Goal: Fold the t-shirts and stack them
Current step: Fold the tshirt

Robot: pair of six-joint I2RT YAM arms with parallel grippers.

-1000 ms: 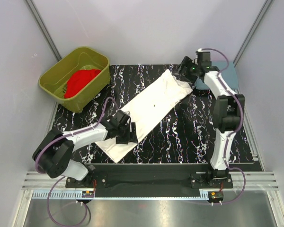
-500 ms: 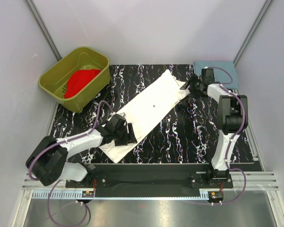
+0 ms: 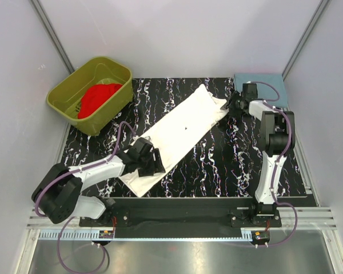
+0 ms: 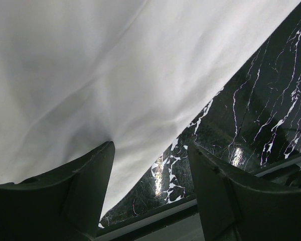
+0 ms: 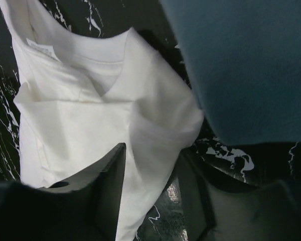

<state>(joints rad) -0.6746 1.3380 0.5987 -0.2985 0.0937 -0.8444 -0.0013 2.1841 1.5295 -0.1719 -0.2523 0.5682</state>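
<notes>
The white t-shirt [image 3: 177,134] lies folded into a long strip, set slantwise on the black marbled worktop [image 3: 217,165], with its small black mark near its middle.

The left hand [image 3: 154,162] sits low at the near left end of the white t-shirt. In the wrist view, that hand [image 4: 150,150] stands partly open. One finger rests at the cloth, where a crease runs out from its tip. The other finger is over bare worktop just beside the shirt's edge. It grips nothing.

The right hand [image 3: 233,104] is at the far right end of the white t-shirt, by the collar. Its own camera shows the hand [image 5: 150,150] partly open, with a bunched corner of the shirt lying in the gap between the fingers. They are not clamped on it.

A blue-grey pad [image 5: 251,60] lies just beyond that corner.

Well off from the white t-shirt's far left side, the red t-shirt [image 3: 97,98] sits crumpled inside an olive-green tub [image 3: 63,91].
</notes>
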